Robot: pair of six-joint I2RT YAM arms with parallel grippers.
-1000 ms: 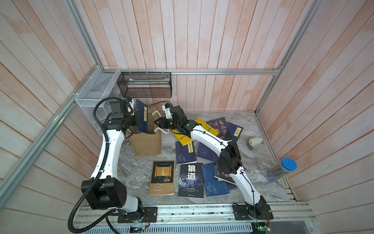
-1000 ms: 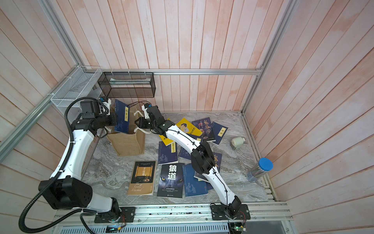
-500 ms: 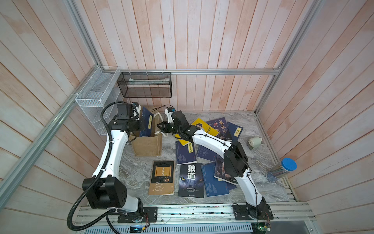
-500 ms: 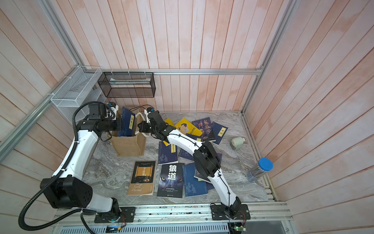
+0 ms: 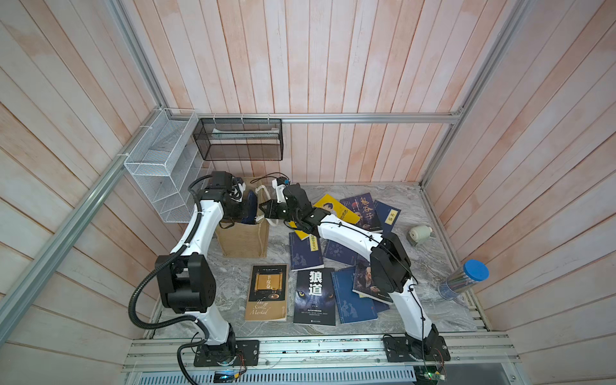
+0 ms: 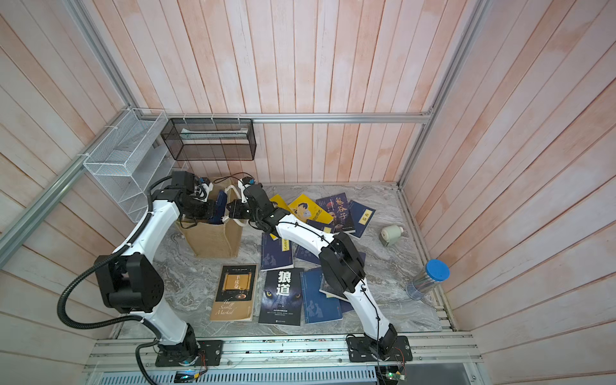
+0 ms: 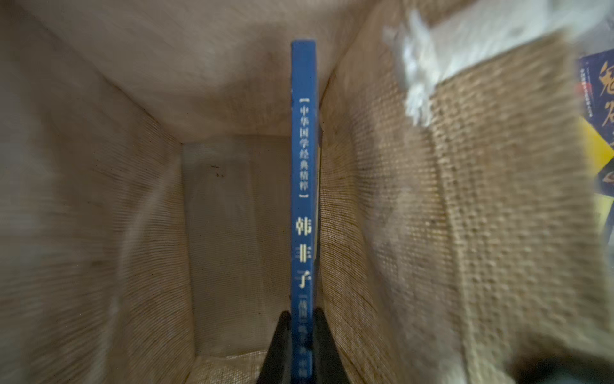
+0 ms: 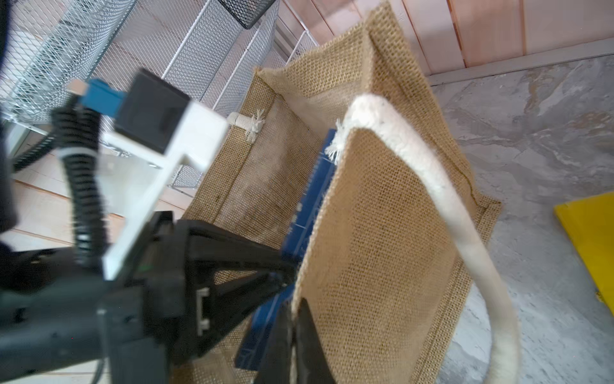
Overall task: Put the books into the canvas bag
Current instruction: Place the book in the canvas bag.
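**A:** We're over the canvas bag (image 5: 245, 241) now; coarse tan burlap, open weave, boxy, standing upright near the back left corner of the worktop (image 5: 440, 256), which is grey-veined marble.

**B:** And we see its thick white rope handle (image 8: 432, 186) arching off one wall; soft twisted cord, frayed where it is knotted through the cloth.

**A:** Our left gripper (image 7: 301, 316) is pinched tight on a thin blue book (image 7: 304, 199); our wrist view runs straight along the spine, pale characters on matte blue; the book stands on edge inside the bag.

**B:** Both black fingers (image 7: 279, 345) press the covers at one end of the spine; the book sits close against a woven side wall.

**A:** Our right gripper (image 8: 294, 309) is clamped too; its jaws nip the top rim of that same wall, burlap sandwiched between them.

**B:** The loose books (image 5: 305, 256) lie flat on the marble; the black wolf-eye cover (image 5: 315, 296) and the tan book (image 5: 267, 293) sit side by side near the front edge, both smooth rectangles; a yellow cartoon cover (image 5: 335, 208) lies toward the back edge, with navy ones fanned around it.

**A:** Whether the blue book touches the bag's floor, we cannot tell.
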